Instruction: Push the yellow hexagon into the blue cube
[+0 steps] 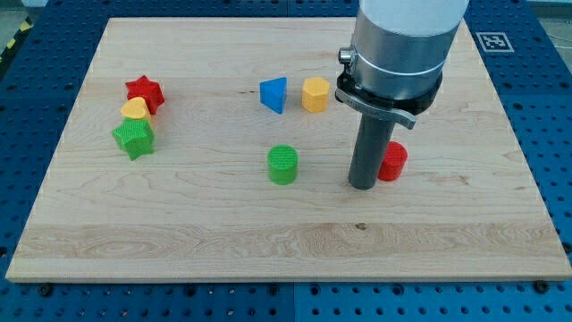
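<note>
The wooden surface (268, 241) lies bare along the view's bottom and right. The arm (398, 45) stands upright, right of centre; it carries no pincer, and my tip (362, 186) rests just left of the red cylinder (393, 162). The yellow hexagon (315, 94) sits near the top, just right of the blue block (274, 94), narrowly apart.

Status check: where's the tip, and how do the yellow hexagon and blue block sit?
My tip down beside red cylinder, on its left. Yellow hexagon just right of blue cube, narrow gap between. Nothing between them.
</note>
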You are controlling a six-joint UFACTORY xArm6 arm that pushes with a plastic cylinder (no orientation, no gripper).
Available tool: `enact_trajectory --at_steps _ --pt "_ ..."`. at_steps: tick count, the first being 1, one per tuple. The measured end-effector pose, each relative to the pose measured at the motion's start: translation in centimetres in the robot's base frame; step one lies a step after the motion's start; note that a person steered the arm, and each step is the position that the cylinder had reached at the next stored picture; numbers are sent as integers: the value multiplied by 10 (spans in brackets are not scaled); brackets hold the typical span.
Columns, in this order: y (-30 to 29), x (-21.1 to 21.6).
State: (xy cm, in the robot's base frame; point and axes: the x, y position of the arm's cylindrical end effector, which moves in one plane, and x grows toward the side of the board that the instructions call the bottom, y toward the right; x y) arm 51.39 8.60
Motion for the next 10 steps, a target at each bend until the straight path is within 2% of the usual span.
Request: enact_trajectory --at_steps 1,2,5,8,9,10 --pt "0 -7" --pt "0 -40" --pt "0 -43" --pt "0 -90" --pt "-8 -95" --pt "-23 -120"
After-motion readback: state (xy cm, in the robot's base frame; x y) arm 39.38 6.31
